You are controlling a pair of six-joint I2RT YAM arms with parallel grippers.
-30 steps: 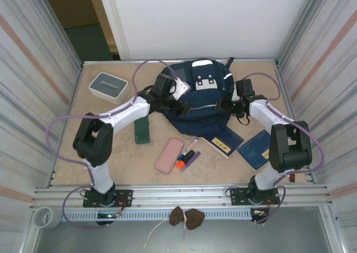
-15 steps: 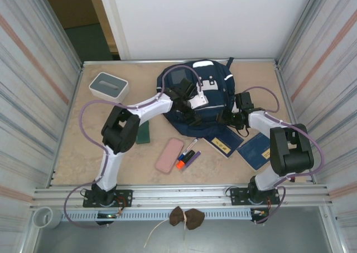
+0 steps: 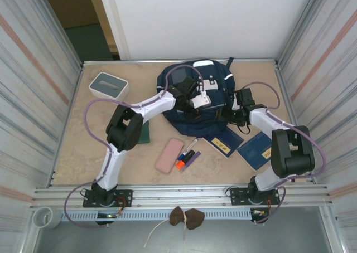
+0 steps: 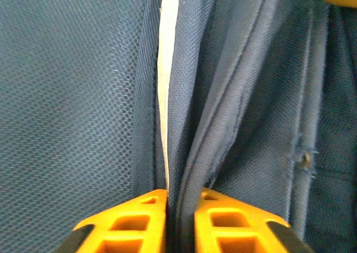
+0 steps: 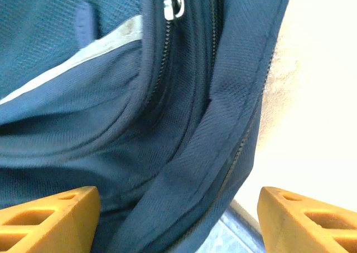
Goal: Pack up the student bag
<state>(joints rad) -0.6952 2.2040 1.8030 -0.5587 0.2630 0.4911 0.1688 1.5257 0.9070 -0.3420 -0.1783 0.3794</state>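
The navy student bag [image 3: 209, 100] lies at the back middle of the table, grey square and white patches up. My left gripper [image 3: 192, 103] rests on the bag's front; in the left wrist view its orange fingers [image 4: 134, 222] are shut on a fold of the bag's piped seam [image 4: 195, 169]. My right gripper [image 3: 226, 115] is at the bag's right lower edge. It stands wide open in the right wrist view, its fingertips [image 5: 50, 214] on either side of a zippered flap [image 5: 217, 141], a silver zip pull [image 5: 173, 5] above.
A white-and-grey box [image 3: 109, 86] sits back left. A green case [image 3: 144, 131], pink case [image 3: 169, 155], markers [image 3: 187, 155] and two blue booklets [image 3: 223, 141] [image 3: 255, 149] lie in front of the bag. Striped curtains close both sides.
My left arm swung right from the bag's left side onto its front and took hold of the seam. The bag shifted slightly. The right gripper stayed at the right edge.
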